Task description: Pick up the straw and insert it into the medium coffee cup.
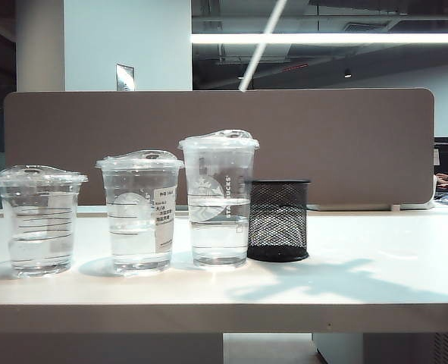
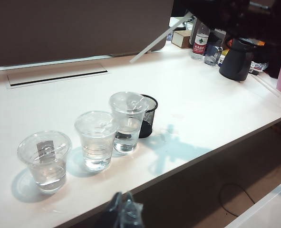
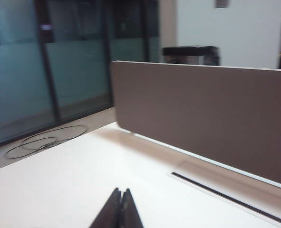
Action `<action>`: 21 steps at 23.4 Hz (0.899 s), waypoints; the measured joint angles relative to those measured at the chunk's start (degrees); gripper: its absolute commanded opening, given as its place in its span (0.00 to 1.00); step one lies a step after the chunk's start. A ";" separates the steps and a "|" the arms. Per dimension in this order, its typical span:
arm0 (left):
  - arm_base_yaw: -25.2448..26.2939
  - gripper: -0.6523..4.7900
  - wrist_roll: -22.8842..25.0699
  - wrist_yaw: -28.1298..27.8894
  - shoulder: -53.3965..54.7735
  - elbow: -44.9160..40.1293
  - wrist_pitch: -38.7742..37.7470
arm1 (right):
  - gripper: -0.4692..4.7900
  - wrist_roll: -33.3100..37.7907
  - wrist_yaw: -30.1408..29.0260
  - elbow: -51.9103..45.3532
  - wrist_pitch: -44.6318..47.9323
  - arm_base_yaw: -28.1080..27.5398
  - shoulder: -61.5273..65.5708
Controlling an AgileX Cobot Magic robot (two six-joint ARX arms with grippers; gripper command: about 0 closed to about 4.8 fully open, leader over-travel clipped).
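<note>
Three clear cups are standing in a row on the bench [image 1: 375, 288], the medium coffee cup [image 1: 139, 211] sitting in the middle, a black mesh pot [image 1: 278, 220] at the end. The straw [image 1: 261, 45] is slanting high above them, its upper end out of frame. The right tool [image 3: 121, 211] is showing fingers pressed together, nothing visible between them. The left tool [image 2: 123, 213] is hanging blurred near the bench's front edge; I cannot tell its state.

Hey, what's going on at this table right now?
The right gripper, shut, holds the straw high in the air above the table. The medium cup, standing between a shorter cup and a taller cup, has no straw in it yet. The left gripper hovers by the table's edge.
</note>
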 measured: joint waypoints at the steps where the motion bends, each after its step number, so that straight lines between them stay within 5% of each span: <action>1: 0.00 0.12 0.00 0.00 0.00 0.00 0.02 | 0.09 0.00 -0.35 0.44 -0.61 0.35 0.35; 21: 0.00 0.12 0.00 -0.04 0.00 0.02 0.02 | 0.09 -4.11 -2.95 9.49 -14.84 13.88 8.61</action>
